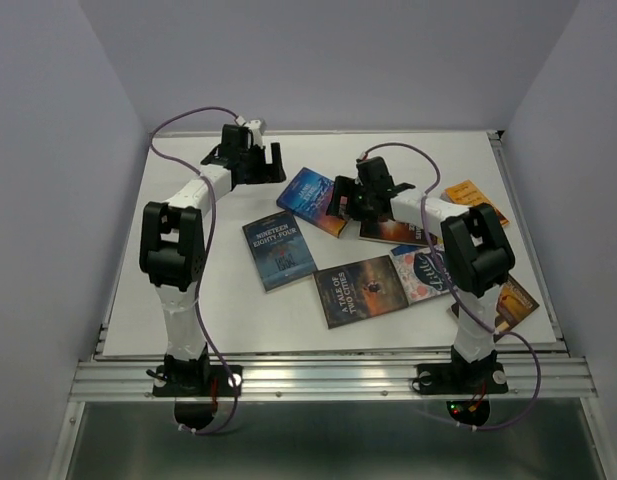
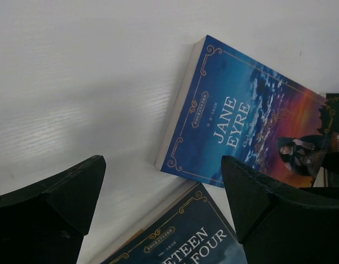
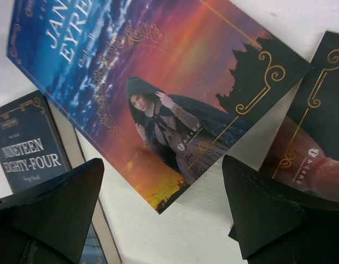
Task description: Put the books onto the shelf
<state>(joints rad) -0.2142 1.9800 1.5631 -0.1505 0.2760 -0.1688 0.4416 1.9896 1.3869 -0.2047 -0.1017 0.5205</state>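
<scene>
**A:** What lies nearest the arm bases?

**B:** Flat on the white counter point(image 1: 188, 300) is a dark brown paperback point(image 1: 360, 290) reading "A TALE OF TWO CITIES". A pink-and-teal paperback point(image 1: 420, 272) lies just beside it, its title partly hidden by the right arm. An orange-brown paperback point(image 1: 518, 300) lies at the near right.

**A:** And behind those?

**B:** A dark blue paperback point(image 1: 278, 250) titled "NINETEEN EIGHTY-FOUR", then a blue-and-orange paperback point(image 1: 313, 200) titled "JANE EYRE" with a cloaked figure on it. The right hand point(image 3: 162, 165) hangs over its lower corner, jaws wide, holding nothing. Beside that corner is a dark paperback with gold scrollwork point(image 3: 317, 137), title unreadable.

**A:** The left hand?

**B:** The left hand point(image 2: 164, 165) is also wide and empty, near the "JANE EYRE" top edge. Far right lies an orange paperback point(image 1: 473, 195).
</scene>
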